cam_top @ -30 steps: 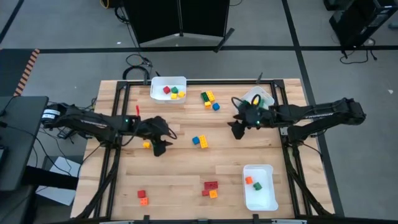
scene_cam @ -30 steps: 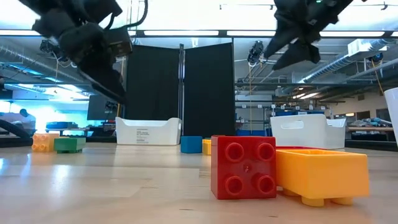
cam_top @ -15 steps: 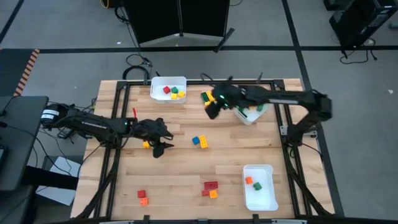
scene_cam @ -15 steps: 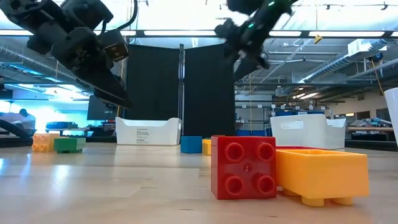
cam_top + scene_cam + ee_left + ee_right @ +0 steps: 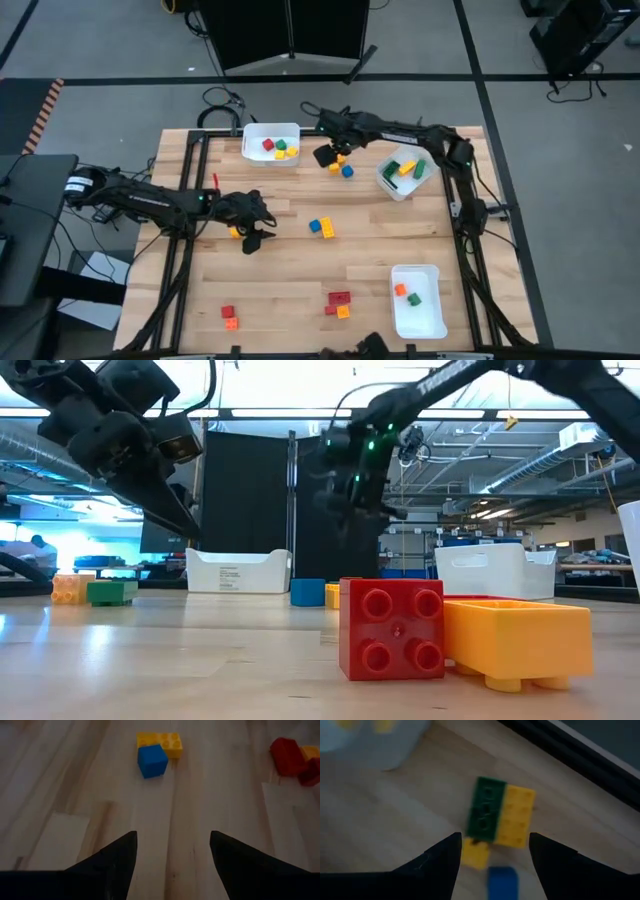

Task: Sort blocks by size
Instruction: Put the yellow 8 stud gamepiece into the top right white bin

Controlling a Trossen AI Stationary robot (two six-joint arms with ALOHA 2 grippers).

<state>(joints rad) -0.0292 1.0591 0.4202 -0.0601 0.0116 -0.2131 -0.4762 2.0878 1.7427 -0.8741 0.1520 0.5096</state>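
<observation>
Blocks lie scattered over the tabletop (image 5: 380, 250), some already dropped into three white bins (image 5: 270, 143). Right pincer (image 5: 325, 157) hangs open and empty over the far cluster, its fingers (image 5: 435, 862) straddling a dark green brick (image 5: 486, 810) that sits flush against a yellow brick (image 5: 519, 816). The green brick lies straight ahead of the pincer, long axis running roughly along the line of reach, so the fingers should close across its short width. A small yellow block (image 5: 475, 854) and a blue cube (image 5: 502, 877) sit closer in. Left pincer (image 5: 250, 237), also open and empty, hovers mid-table facing a blue cube (image 5: 152, 761) touching a yellow brick (image 5: 161, 742)
</observation>
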